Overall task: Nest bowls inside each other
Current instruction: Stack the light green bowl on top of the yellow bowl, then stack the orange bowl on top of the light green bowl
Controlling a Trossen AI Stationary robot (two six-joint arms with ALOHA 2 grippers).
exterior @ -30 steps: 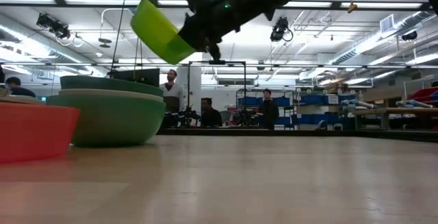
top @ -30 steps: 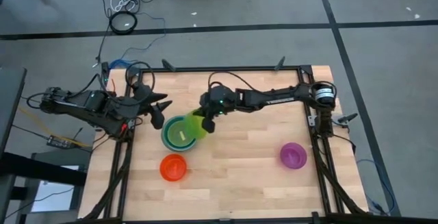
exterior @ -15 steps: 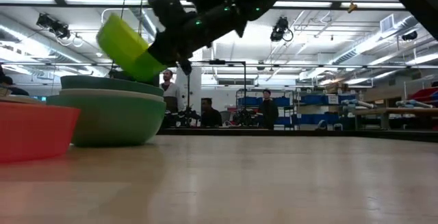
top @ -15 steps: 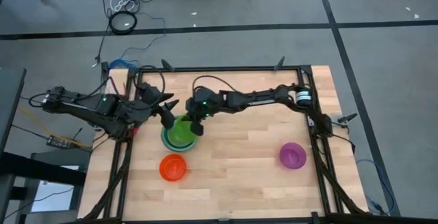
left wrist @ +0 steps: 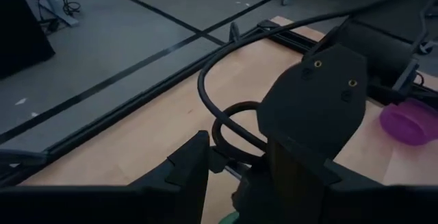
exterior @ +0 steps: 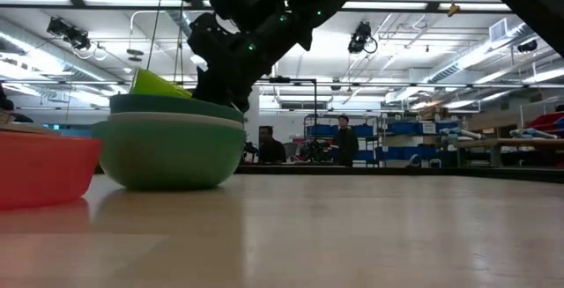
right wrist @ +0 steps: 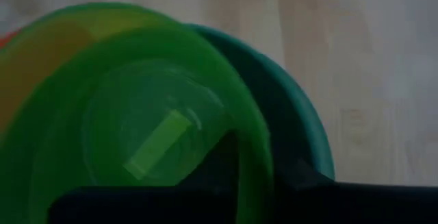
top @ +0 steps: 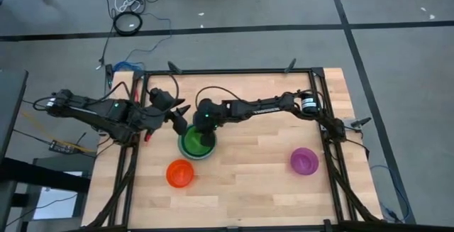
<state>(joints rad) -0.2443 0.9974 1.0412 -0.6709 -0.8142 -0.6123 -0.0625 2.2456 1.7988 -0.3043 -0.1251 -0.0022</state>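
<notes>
High view: orange bowl (top: 179, 173) near stack (top: 193, 141); purple bowl (top: 303, 160) well apart.

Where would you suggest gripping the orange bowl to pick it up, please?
Probably on its rim: the orange bowl sits upright and open on the table, apart from the stack, so one finger can go inside the wall and one outside. Coming straight down from above looks best, since nothing covers it.
</notes>
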